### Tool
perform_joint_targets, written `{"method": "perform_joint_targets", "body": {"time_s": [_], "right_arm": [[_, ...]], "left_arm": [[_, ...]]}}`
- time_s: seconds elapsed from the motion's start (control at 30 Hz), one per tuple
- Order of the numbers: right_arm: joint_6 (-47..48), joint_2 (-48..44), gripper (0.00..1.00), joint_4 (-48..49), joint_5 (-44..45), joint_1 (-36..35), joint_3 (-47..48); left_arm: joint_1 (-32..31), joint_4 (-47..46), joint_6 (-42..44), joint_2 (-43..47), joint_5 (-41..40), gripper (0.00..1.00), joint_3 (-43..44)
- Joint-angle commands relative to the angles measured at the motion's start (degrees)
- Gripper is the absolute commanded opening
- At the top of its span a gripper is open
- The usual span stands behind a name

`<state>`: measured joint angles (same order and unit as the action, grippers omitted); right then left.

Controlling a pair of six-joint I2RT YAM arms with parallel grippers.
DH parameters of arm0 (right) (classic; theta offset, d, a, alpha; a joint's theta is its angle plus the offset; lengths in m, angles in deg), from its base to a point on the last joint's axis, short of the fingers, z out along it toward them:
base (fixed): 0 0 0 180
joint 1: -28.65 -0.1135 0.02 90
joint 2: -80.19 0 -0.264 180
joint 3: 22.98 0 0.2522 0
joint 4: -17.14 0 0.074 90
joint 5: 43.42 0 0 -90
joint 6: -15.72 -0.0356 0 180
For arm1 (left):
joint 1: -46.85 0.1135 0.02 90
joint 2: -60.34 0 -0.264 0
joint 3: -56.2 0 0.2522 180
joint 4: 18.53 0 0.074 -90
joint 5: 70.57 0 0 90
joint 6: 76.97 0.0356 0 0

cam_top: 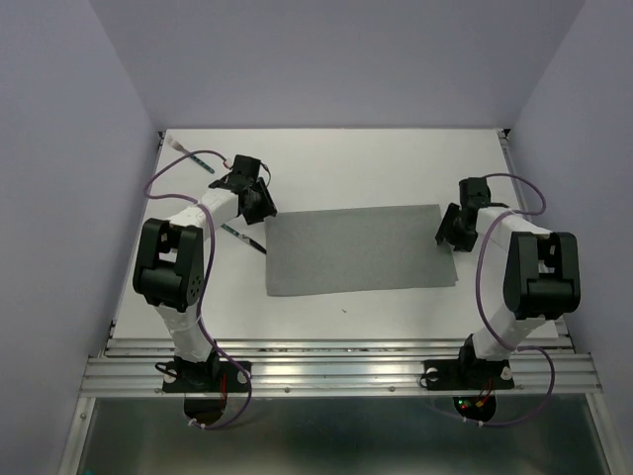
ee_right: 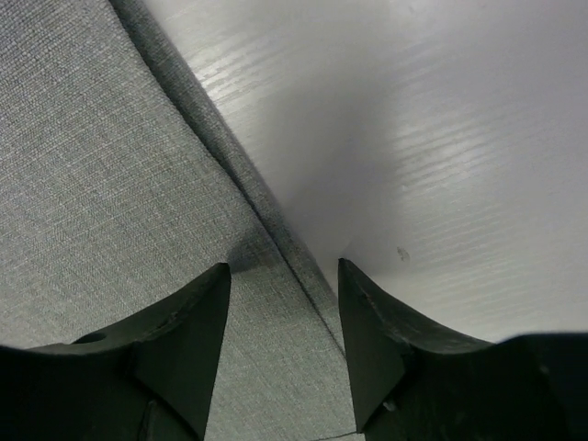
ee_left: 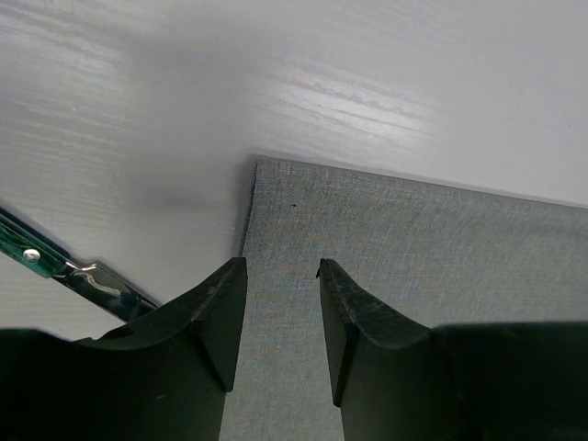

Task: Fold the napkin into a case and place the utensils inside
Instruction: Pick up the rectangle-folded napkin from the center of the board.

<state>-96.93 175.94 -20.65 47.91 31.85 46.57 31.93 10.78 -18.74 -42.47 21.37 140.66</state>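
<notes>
The grey napkin [cam_top: 356, 249] lies flat mid-table as a wide rectangle. In the right wrist view [ee_right: 110, 175] its right edge shows two layers. My left gripper [cam_top: 261, 206] is open over the napkin's far left corner [ee_left: 413, 276], its tips [ee_left: 282, 268] straddling the left edge and holding nothing. My right gripper [cam_top: 450, 234] is open at the napkin's right edge, its tips [ee_right: 283, 266] on either side of the edge. One teal-handled utensil [cam_top: 198, 156] lies at the far left. The other utensil [cam_top: 243, 237] lies beside the napkin's left edge, partly under my left arm, and also shows in the left wrist view [ee_left: 64, 271].
The white table [cam_top: 346, 168] is enclosed by lavender walls at the back and both sides. A metal rail [cam_top: 336, 371] runs along the near edge where the arm bases are mounted.
</notes>
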Motion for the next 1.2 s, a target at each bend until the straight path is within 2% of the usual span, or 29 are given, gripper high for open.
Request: {"method": "perform_joint_targets", "body": {"time_s": [0.0,0.1,0.13,0.27,0.4,0.67,0.9,1.17], "right_arm": [[1.03,3.04,0.53,-2.60,4.65,-2.67,1.34],[0.68,3.92,0.36,-2.86,7.28,-3.20,1.87],[0.60,4.01,0.25,-2.86,8.51,-3.20,2.04],[-0.46,2.70,0.02,-1.81,10.80,-3.20,1.61],[-1.08,0.41,0.01,-1.37,12.56,-3.20,0.81],[-0.73,-3.19,0.01,-1.98,11.16,-3.20,1.16],[-0.20,-6.35,0.01,-4.26,10.02,-3.20,2.57],[-0.28,-11.28,0.01,-6.99,7.99,-6.71,4.06]], "left_arm": [[-0.11,0.71,0.39,2.87,-1.32,0.48,-1.26],[-0.11,1.23,0.22,2.96,-3.49,0.48,-1.79],[-0.11,1.58,0.30,2.96,-3.86,0.48,-1.88],[-0.02,1.85,0.39,2.87,-5.01,0.49,-2.58],[-0.02,2.03,0.39,2.00,-6.07,0.49,-3.28],[-0.37,-0.78,-0.22,0.59,-2.20,0.49,-6.62],[-2.57,-2.72,-0.57,-0.55,1.23,0.49,-7.85],[-6.79,-3.69,-2.51,-2.13,2.46,0.49,-7.15]]}}
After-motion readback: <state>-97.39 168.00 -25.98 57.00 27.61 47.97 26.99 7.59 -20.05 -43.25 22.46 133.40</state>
